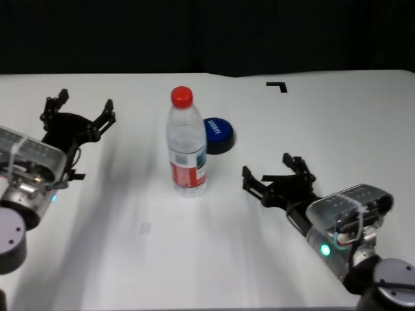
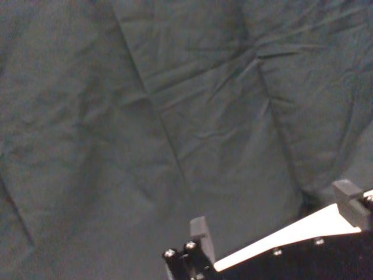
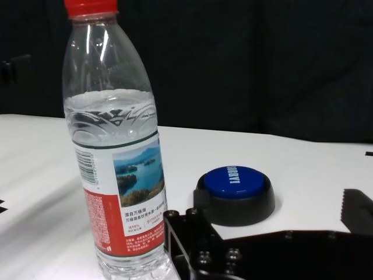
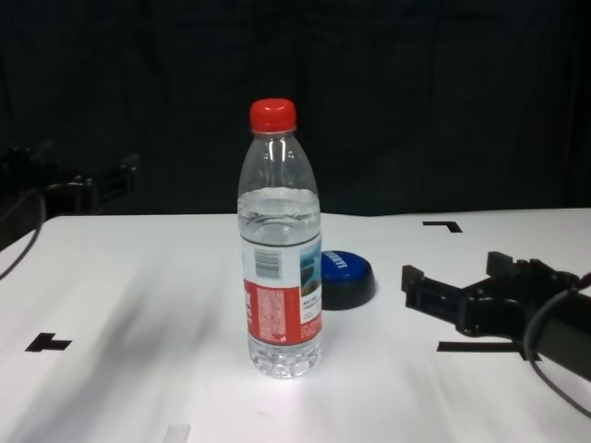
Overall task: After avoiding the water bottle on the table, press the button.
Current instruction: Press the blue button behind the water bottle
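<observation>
The blue button (image 1: 218, 133) sits on the white table (image 1: 130, 259), just behind the water bottle (image 1: 186, 144) and a bit to its right. The bottle stands up straight with its red cap on. My right hand (image 1: 275, 175) is low, to the right of the bottle, fingers wide apart. My left hand (image 1: 81, 113) is on the move far to the bottle's left, also wide open.

- Water bottle (image 1: 187, 144): clear, red cap, upright on the white table (image 1: 130, 246), part full.
- Button (image 1: 218, 134): blue dome, black base, just behind the bottle.
</observation>
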